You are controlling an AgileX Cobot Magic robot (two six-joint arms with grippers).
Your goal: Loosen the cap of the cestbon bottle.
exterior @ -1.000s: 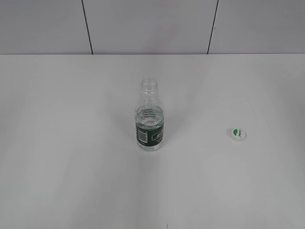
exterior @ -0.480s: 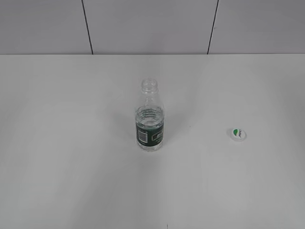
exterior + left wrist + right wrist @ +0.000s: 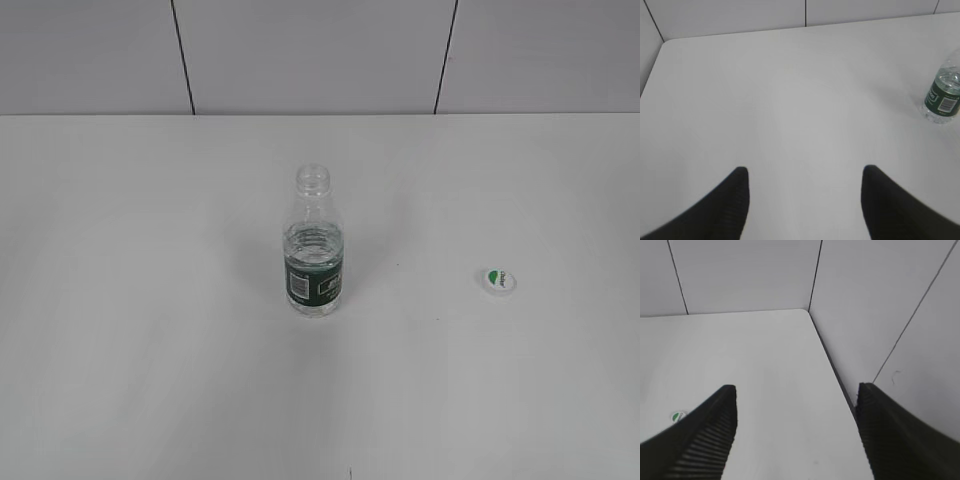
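The cestbon bottle (image 3: pixel 316 258) is standing upright mid-desk (image 3: pixel 150 350) with its neck open. The cap (image 3: pixel 498 281) is lying well apart to its right, so loosening appears complete. Both arms are idling clear: the left gripper (image 3: pixel 805 172) and right gripper (image 3: pixel 796 389) are holding their fingers apart, empty. Recommended: avoid disturbing the bottle while parking.
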